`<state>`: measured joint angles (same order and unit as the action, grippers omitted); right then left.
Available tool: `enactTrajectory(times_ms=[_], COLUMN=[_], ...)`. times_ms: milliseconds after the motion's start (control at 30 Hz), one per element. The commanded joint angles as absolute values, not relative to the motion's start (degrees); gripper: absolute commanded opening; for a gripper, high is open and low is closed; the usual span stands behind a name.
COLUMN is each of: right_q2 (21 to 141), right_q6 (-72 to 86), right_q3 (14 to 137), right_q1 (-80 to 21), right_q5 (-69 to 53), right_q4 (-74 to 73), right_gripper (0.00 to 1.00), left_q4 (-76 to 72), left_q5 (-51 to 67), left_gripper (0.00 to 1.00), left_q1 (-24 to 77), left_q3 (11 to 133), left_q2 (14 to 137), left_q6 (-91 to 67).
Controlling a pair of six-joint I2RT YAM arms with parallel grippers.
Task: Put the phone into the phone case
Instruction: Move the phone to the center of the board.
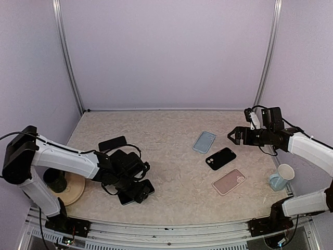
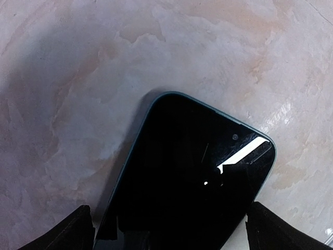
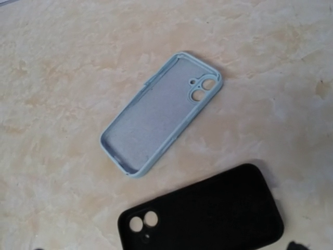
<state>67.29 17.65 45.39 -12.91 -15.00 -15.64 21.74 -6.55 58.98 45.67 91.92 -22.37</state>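
1. Left fingers (image 2: 67,232) are spread wide, one tip on each side of the phone (image 2: 192,187), just beside its long edges. I see thin strips of worktop (image 2: 78,78) between tip and phone, so I read no pinch.
2. Phone lies flat, dark screen up, teal rim, near-left on the worktop under my left wrist.
3. Light blue case (image 3: 161,112) lies open side up, right of centre, well apart from the phone, with its camera holes showing.
4. Black case (image 3: 208,213) lies just beside the blue one on the near side, not touching it.
5. Right fingers (image 1: 235,135) hover above the worktop near those two cases. In the wrist view only dark tips show at the bottom corners, far apart, with nothing between.
6. Pink case (image 1: 229,181) lies nearer to me than the black one.
7. Dark slab (image 1: 112,143) lies beyond my left arm; I cannot tell whether it is a phone or a case.
8. Mug (image 1: 281,177) stands at the right edge and a tan plate (image 1: 77,194) sits at the left edge.
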Motion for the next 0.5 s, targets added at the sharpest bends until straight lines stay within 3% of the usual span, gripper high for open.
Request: enactTrajectory(times_ms=[0,233,467], right_q2=[66.5,64.4,64.6], right_q6=[17.5,17.5,17.7], right_q3=[46.4,45.7,46.1], right_q1=[-13.6,-13.6,-13.6], right_q5=[-16.0,-16.2,-16.4], right_q4=[-15.3,-14.9,-14.9], right_gripper=[1.00,1.00,1.00], left_q4=[29.2,29.5,28.9], left_q5=[-5.4,-6.3,-8.4], left_gripper=[0.99,0.96,0.71], left_q1=[59.6,59.8,59.8], left_q3=[47.1,49.1,51.8], left_q2=[95.9,101.3,103.8], left_q6=[-20.8,-19.9,-18.4])
